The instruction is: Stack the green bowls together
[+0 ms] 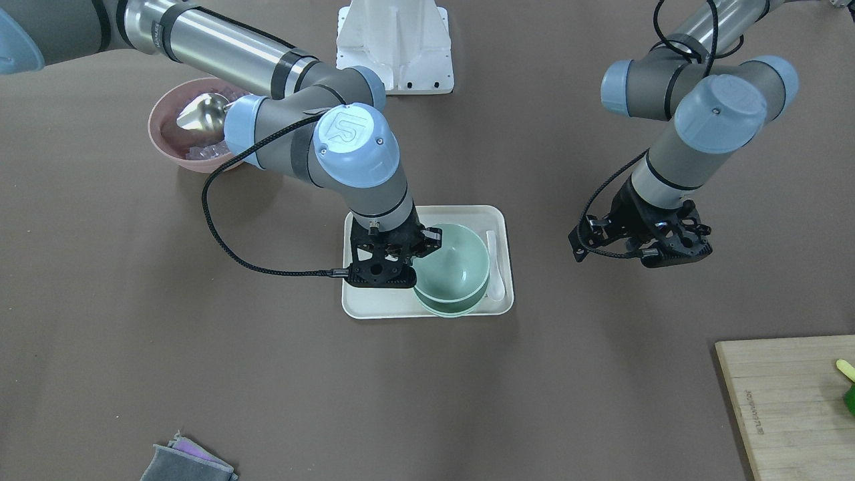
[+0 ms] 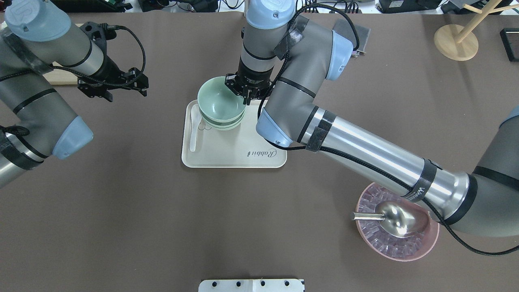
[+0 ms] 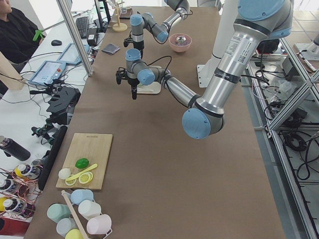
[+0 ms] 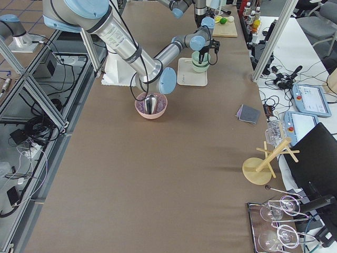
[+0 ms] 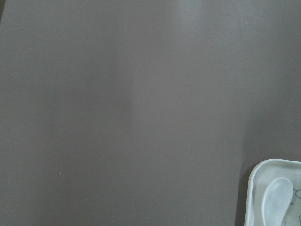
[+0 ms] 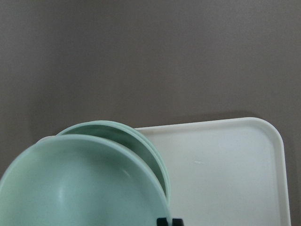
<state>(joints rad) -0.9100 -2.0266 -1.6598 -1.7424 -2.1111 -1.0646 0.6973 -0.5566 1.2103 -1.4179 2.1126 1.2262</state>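
Green bowls are nested at the far end of a white tray (image 2: 227, 154). The lower ones (image 2: 221, 125) sit on the tray; they also show in the right wrist view (image 6: 141, 141). The top green bowl (image 2: 219, 101) sits tilted over them, seen also in the front view (image 1: 457, 257). My right gripper (image 2: 244, 97) is shut on this top bowl's rim, with its fingertips at the bottom edge of the right wrist view (image 6: 168, 221). My left gripper (image 2: 111, 92) hovers open and empty over bare table, left of the tray.
A white spoon (image 2: 194, 129) lies on the tray beside the bowls. A pink bowl (image 2: 405, 253) with ice and a metal scoop (image 2: 395, 219) sits under my right arm. A wooden cutting board (image 1: 788, 401) and a grey cloth (image 1: 187, 464) lie near the operators' edge.
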